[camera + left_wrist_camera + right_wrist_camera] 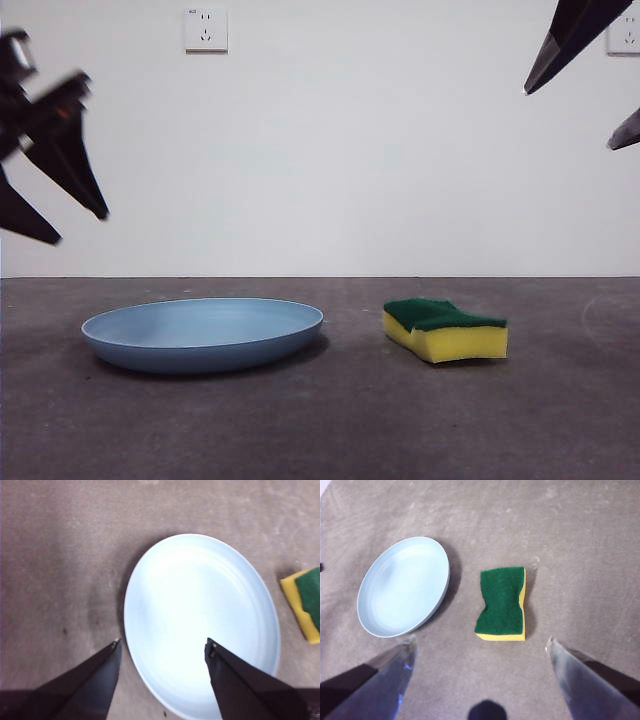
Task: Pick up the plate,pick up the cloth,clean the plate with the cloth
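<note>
Front view: plate (202,335) and cloth (445,329) are seen apart on table (330,420), left gripper (162,647) and right gripper (480,642) spread wide, nothing gripped.

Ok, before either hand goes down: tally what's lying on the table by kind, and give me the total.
Plates: 1, the light-blue plate, lying flat.
Sponges: 1, the yellow and green sponge, beside the plate and not touching it.
Total: 2 things on the table.
</note>
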`<state>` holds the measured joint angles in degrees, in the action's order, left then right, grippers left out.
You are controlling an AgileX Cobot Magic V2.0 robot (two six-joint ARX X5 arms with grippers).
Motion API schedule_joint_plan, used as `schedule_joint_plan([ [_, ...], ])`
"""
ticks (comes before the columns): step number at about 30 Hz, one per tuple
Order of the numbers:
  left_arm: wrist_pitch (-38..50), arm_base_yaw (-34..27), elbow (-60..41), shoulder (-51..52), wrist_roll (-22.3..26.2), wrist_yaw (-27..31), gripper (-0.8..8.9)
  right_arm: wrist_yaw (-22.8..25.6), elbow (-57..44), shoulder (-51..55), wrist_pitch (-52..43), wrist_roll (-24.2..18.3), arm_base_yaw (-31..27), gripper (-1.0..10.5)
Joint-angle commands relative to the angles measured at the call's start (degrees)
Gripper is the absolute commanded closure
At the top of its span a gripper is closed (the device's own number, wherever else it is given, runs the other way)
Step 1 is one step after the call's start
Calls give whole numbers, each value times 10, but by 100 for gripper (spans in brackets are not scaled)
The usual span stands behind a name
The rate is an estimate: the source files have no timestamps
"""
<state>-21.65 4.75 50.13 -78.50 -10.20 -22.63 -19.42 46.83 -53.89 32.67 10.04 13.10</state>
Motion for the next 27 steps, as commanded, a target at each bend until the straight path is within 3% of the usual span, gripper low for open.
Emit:
schedule_joint_plan([
  [1, 12, 7, 17, -45, -1, 4, 530, -2, 2, 0, -1, 0, 2, 501],
  [7, 31, 24, 37, -117, -1, 47, 530, -2, 2, 0, 1, 5, 3, 502],
  [22, 75, 44, 37, -211, -1, 61, 545, -1, 2, 0, 15, 6, 3, 506],
  [26, 83, 52, 37, -211, 21, 62, 837, -2, 2, 0, 15, 6, 3, 507],
  [27, 85, 54, 37, -211, 24, 62, 820, -1, 2, 0, 15, 6, 3, 507],
])
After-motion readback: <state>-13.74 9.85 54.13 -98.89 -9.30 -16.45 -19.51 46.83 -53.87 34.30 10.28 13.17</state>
